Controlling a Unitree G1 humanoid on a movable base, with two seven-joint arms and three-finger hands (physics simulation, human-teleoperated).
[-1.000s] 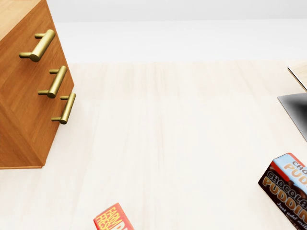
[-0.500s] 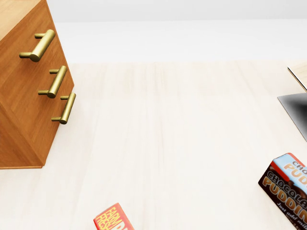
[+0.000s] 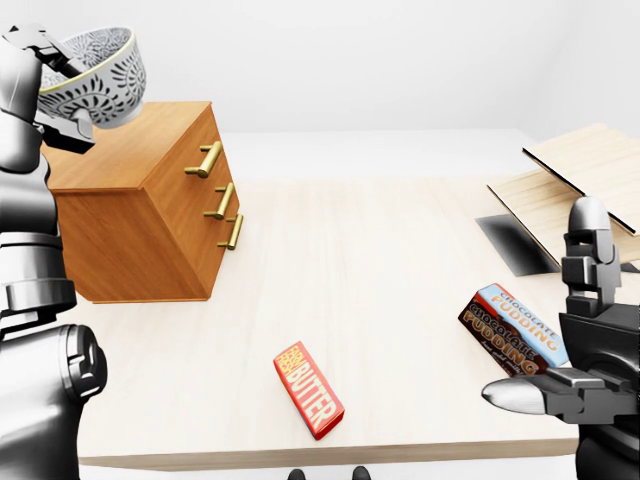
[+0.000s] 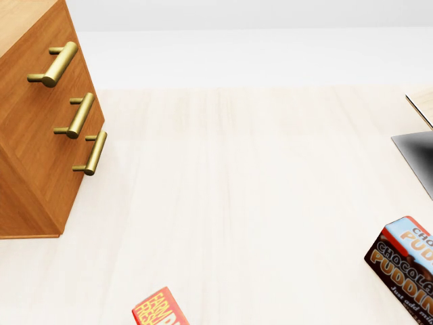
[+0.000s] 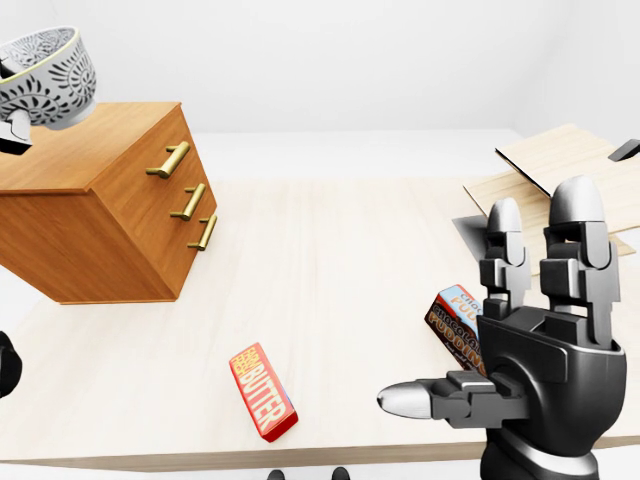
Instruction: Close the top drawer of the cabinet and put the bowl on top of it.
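Grey-and-white patterned bowl [image 3: 100, 75], brown wood-grain cabinet [image 3: 140, 230], brass handles [image 3: 207, 160]

Left hand [image 3: 48, 52] partly hidden behind bowl [image 3: 100, 75]; head view crops butter box [image 4: 159, 308], pudding box [image 4: 406, 264], cabinet [image 4: 34, 135].

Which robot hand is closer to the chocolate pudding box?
Right. The right hand is open beside the pudding box; the left hand holds the bowl far away, above the cabinet.
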